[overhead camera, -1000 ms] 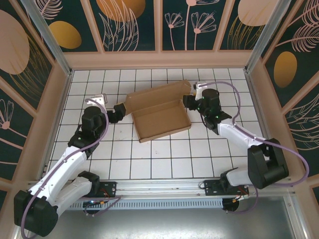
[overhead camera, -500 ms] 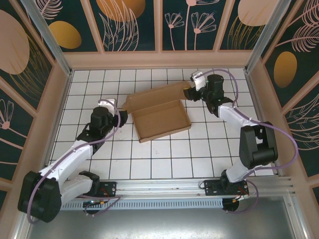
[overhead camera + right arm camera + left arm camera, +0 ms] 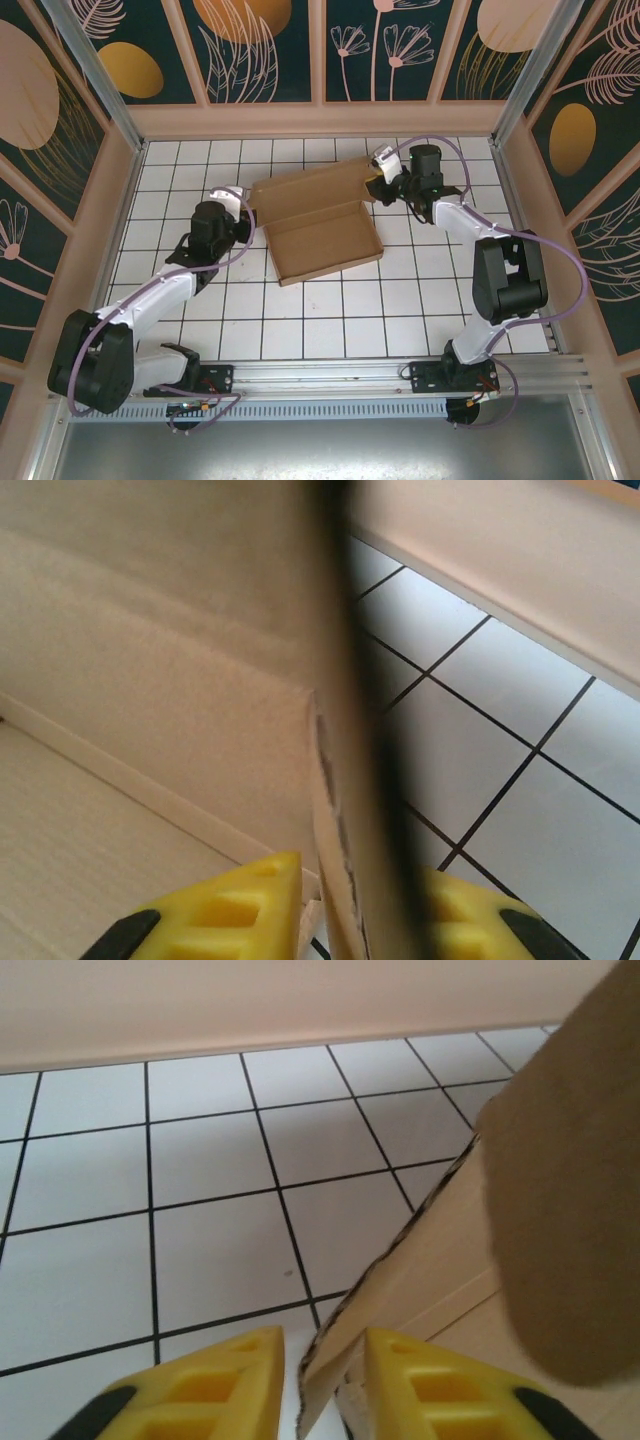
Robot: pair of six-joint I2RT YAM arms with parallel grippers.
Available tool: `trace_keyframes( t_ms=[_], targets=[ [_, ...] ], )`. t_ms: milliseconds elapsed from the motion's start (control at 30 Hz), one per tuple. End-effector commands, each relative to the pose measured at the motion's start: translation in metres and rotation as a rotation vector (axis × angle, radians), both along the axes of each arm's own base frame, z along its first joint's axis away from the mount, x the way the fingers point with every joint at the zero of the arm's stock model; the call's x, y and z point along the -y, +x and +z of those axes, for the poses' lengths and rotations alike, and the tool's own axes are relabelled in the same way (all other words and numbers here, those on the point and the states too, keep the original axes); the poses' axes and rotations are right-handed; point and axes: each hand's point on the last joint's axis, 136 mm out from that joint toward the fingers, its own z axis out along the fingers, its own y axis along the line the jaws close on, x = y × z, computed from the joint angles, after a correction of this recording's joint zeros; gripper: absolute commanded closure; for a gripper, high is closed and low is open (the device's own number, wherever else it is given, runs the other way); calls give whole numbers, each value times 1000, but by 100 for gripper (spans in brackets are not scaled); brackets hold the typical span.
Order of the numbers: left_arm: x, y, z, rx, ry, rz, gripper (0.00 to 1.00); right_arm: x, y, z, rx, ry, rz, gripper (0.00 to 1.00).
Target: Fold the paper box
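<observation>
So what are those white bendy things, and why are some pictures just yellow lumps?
Those are robot arms, the left arm and the right arm, on a tiled table, seen from a camera above. Between them lies a brown paper box, not folded shut yet. The other two pictures come from little cameras on the wrists. The yellow lumps are the left arm's fingers and the right arm's fingers. Each pair is closing on a cardboard edge of the box.
</observation>
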Motion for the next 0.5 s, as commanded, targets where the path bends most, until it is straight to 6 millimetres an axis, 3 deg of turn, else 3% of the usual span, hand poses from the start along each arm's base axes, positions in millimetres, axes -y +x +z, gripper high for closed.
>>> trace_keyframes(
  t_ms=[0, 167, 467],
  targets=[
    [7, 9, 20, 59, -14, -33, 80, -8, -6, 9, 10, 9, 39, 89],
    [13, 10, 21, 63, -21, -62, 88, -17, -11, 8, 12, -9, 23, 98],
    [16, 18, 30, 81, -115, -31, 91, -34, -17, 19, -7, 63, -154, 100]
  ],
)
